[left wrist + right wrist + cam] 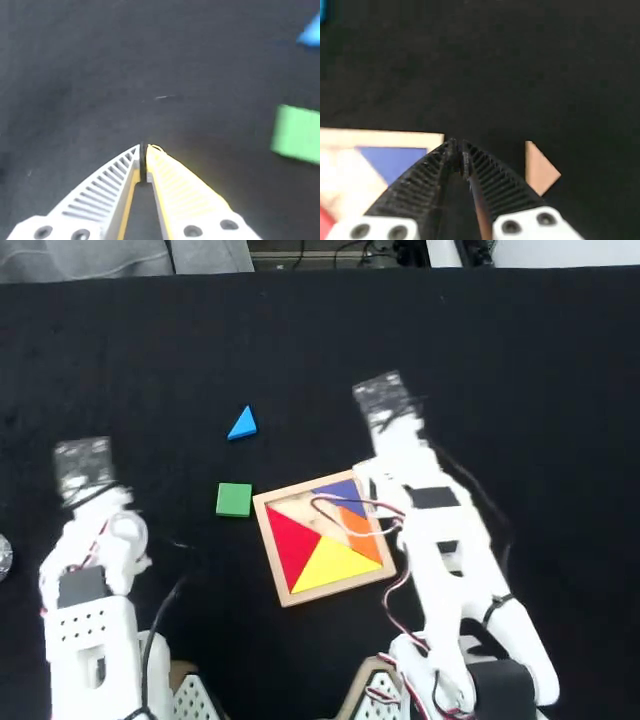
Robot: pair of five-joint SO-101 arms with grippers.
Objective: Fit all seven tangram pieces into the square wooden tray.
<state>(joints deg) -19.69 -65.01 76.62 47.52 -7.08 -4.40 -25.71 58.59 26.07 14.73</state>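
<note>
The square wooden tray [273,550] lies mid-table and holds red [290,540], yellow [335,562], orange [362,530] and blue [343,490] pieces. In the right wrist view its rim [380,134] and the blue piece [395,159] show. Loose on the cloth are a green square [234,499] [297,134] and a small blue triangle [243,424] [311,32]. A tan piece [538,170] lies beside the tray. My right gripper [385,400] [457,147] is shut and empty, past the tray's far corner. My left gripper [85,465] [145,149] is shut and empty, left of the green square.
A black cloth [520,390] covers the whole table. A small silvery object [3,555] sits at the left edge. The right arm's body [440,540] and its cables overhang the tray's right side.
</note>
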